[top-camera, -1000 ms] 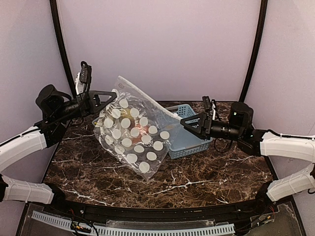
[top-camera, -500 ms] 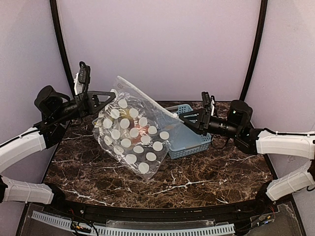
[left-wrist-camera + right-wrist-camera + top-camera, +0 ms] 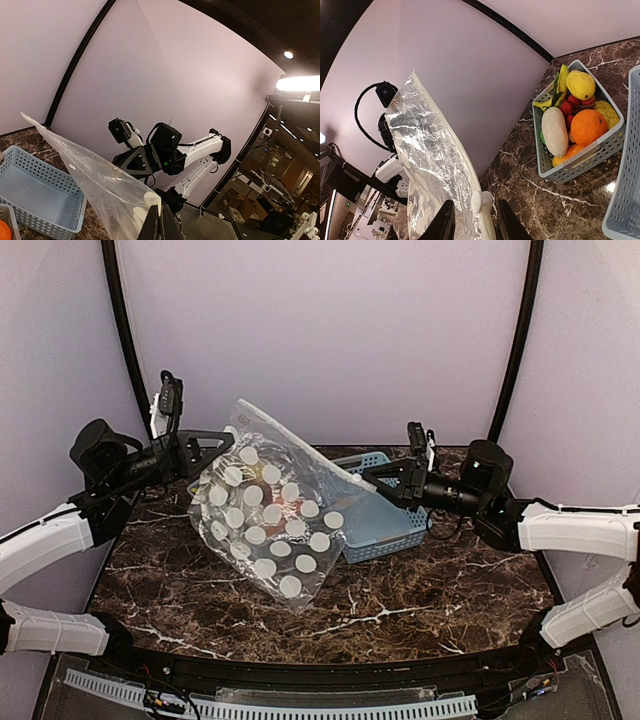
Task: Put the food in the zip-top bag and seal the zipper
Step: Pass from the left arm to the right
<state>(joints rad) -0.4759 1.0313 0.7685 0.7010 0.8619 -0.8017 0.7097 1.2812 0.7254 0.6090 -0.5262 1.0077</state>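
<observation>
We see the left gripper (image 3: pixel 160 217) clamped on a top corner of the zip-top bag (image 3: pixel 268 515), holding it up above the table. The right gripper (image 3: pixel 475 212) has its fingers apart, straddling the white slider tab (image 3: pixel 481 202) of the zipper (image 3: pixel 300 440) without visibly pressing it. Beneath lies a dark brown marble tabletop (image 3: pixel 420 590) veined in white, backed by lilac walls (image 3: pixel 330 330) and 2 black poles (image 3: pixel 122 330). We count 2 light-blue baskets: 1 empty basket (image 3: pixel 390 530) just behind the bag, and 1 food basket (image 3: pixel 580 157) holding the food (image 3: pixel 587 126), namely orange, white oblong, yellow, red and green pieces
</observation>
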